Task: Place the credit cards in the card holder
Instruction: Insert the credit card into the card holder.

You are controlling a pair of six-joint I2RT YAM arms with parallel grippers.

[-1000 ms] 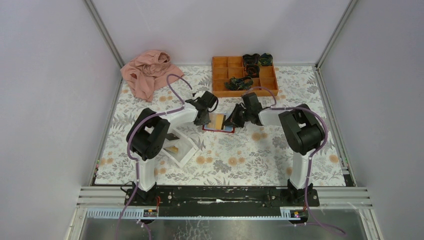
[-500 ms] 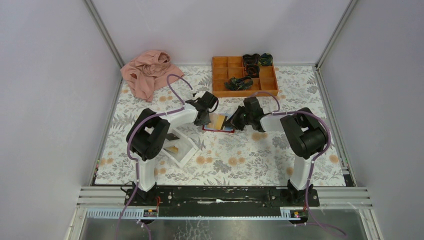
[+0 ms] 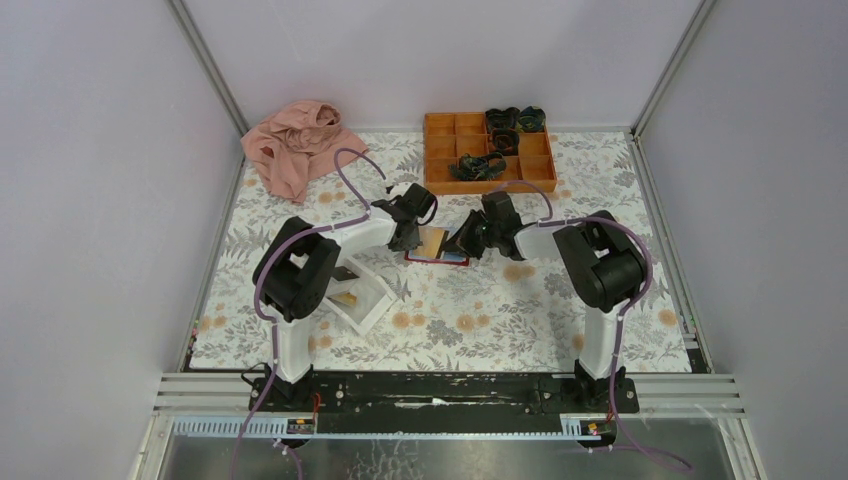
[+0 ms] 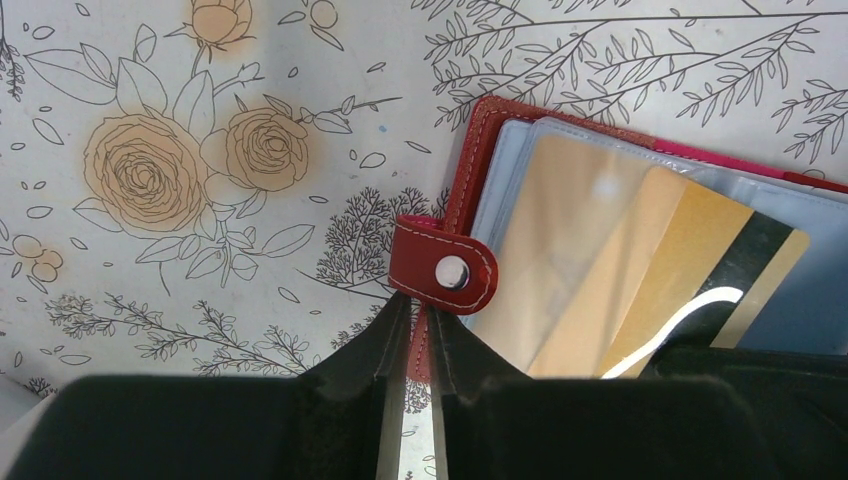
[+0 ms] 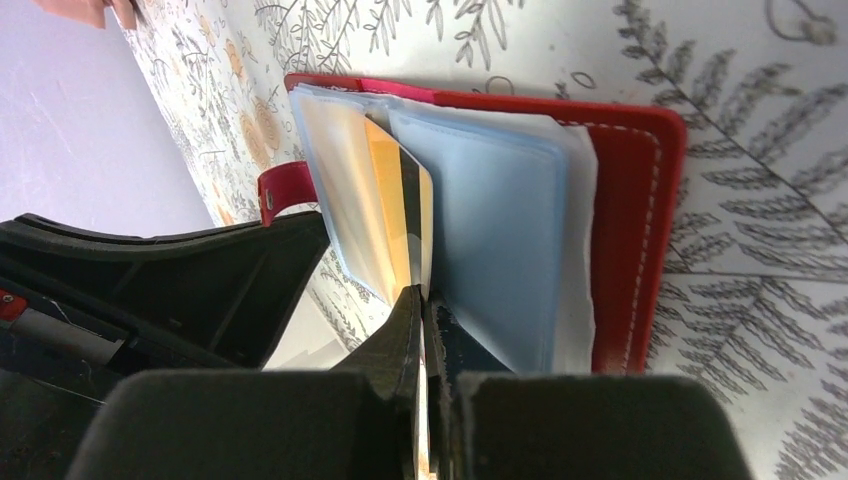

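The dark-red card holder [image 3: 448, 259] lies open on the floral mat, its pale blue sleeves up. My left gripper [image 3: 408, 238] is shut on the strap of its snap tab [image 4: 445, 270], at the holder's left edge [image 4: 478, 150]. My right gripper [image 3: 463, 243] is shut on the edge of a golden credit card [image 5: 388, 190] with a black stripe. The card stands partly between the blue sleeves [image 5: 490, 220]. In the left wrist view this card [image 4: 690, 255] overlaps another golden card [image 4: 560, 230] that sits behind clear plastic. A further golden card [image 3: 346, 298] lies in the white tray.
The white tray [image 3: 375, 308] sits by the left arm's elbow. An orange compartment box [image 3: 440, 150] with dark items stands at the back centre. A pink cloth [image 3: 295, 145] lies at the back left. Grey walls and metal rails bound the mat.
My right gripper has shifted a little to the left toward the card holder, with the card in it. My left gripper has stayed on the tab strap.
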